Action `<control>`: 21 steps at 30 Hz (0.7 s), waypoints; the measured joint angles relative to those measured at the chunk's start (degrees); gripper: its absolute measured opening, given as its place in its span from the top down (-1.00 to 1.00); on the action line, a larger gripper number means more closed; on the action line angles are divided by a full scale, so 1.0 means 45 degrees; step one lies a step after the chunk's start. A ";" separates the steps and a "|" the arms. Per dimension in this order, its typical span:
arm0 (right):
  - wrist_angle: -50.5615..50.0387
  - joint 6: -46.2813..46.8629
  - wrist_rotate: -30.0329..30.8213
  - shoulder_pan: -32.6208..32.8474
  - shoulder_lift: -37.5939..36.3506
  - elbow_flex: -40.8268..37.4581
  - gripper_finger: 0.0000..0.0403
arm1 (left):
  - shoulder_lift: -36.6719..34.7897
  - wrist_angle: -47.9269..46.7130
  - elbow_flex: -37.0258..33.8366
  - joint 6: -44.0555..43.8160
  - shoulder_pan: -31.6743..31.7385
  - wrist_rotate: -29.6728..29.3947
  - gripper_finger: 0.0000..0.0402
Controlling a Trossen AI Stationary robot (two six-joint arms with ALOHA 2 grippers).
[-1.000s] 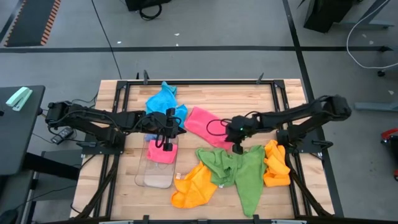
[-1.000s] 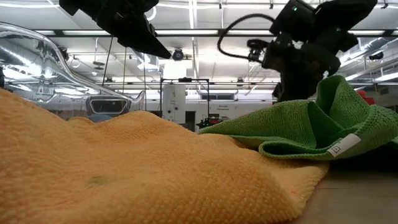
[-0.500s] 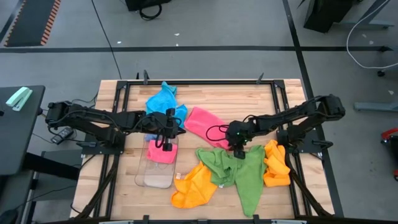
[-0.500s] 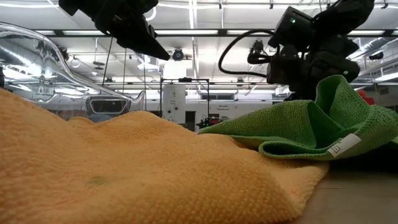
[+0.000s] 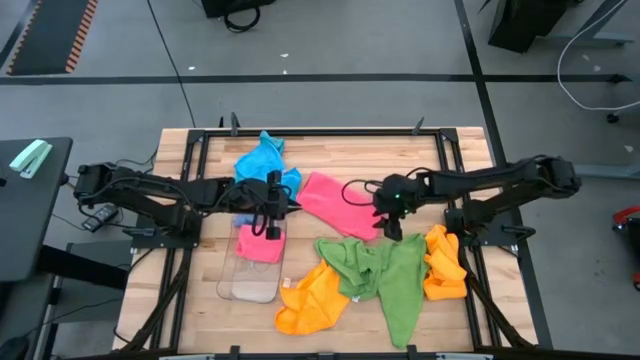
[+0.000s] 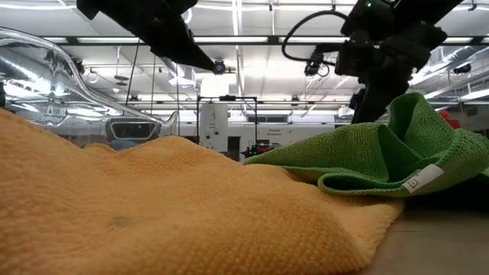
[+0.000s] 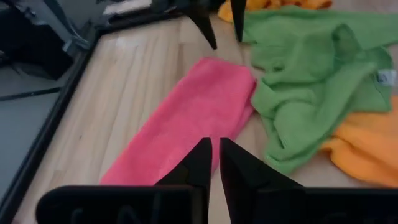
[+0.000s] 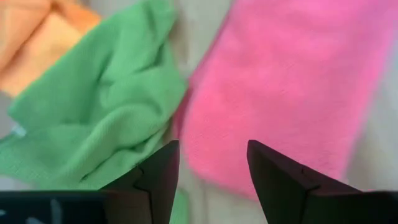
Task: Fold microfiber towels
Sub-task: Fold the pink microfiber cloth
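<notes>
**Right tool lifted and opened**

Right tool (image 5: 393,229) raised off the green towel (image 5: 383,275), where it sat pressed a second ago, and drawn back toward the far edge of the counter (image 5: 340,151). Now hanging over the gap between green towel and pink towel (image 5: 328,200). Fingers (image 8: 278,180) parted from shut to well apart, nothing between them. Left tool (image 5: 272,231) fingers eased apart a sliver.

A folded towel (image 5: 260,245) lies in the tray (image 5: 250,285), seemingly; other towels (image 5: 385,275) lie spread to its right.
</notes>
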 joint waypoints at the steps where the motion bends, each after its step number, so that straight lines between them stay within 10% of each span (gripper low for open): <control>1: 0.0074 -0.0091 0.0369 -0.0040 -0.0170 0.0000 0.02 | 0.0037 0.0010 0.0010 -0.0011 0.0169 0.0003 0.79; 21: 0.3652 -0.0802 0.3369 -0.0031 -0.0403 -0.1272 0.02 | 0.2543 -0.1045 0.1029 -0.1904 0.3842 0.2888 0.73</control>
